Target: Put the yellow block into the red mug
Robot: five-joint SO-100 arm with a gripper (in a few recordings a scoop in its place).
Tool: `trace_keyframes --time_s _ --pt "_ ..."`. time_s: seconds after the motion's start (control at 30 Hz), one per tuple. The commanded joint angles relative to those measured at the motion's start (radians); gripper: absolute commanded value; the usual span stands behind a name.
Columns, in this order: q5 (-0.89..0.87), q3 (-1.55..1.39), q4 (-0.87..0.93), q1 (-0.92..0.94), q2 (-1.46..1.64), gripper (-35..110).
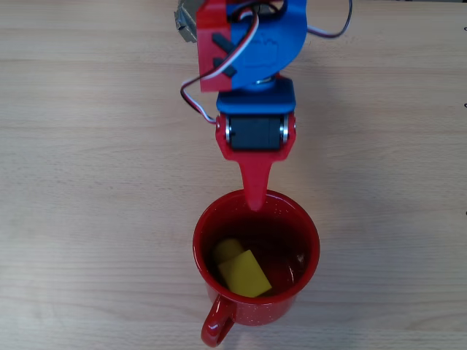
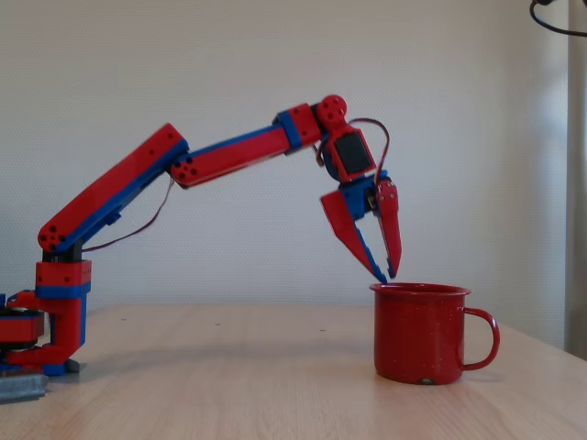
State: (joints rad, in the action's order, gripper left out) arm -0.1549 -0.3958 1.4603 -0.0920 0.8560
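Red mug (image 1: 255,310): glossy enamel-like finish, faint pale speckling, darker interior. Yellow block (image 1: 243,272): smooth plastic, slight sheen. Surface (image 1: 87,182): light wood grain, matt. End effector (image 2: 385,273): smooth, matt red and blue plastic. Wall (image 2: 183,64): plain, matt.

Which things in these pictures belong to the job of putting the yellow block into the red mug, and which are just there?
Part of the job:
- yellow block, lying inside the mug
- red mug, upright on the table
- end effector, closed, just above the mug's rim

Just there:
- wooden table
- plain wall behind the arm
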Motion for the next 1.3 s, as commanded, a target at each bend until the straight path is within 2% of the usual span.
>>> trace_keyframes --time_s 0.0,0.73,1.27 --pt "-0.021 -0.055 -0.040 -0.009 0.255 0" --pt "-0.002 -1.246 -0.299 0.048 1.292 0" --pt "0.014 -1.807 -0.382 0.020 1.819 0"
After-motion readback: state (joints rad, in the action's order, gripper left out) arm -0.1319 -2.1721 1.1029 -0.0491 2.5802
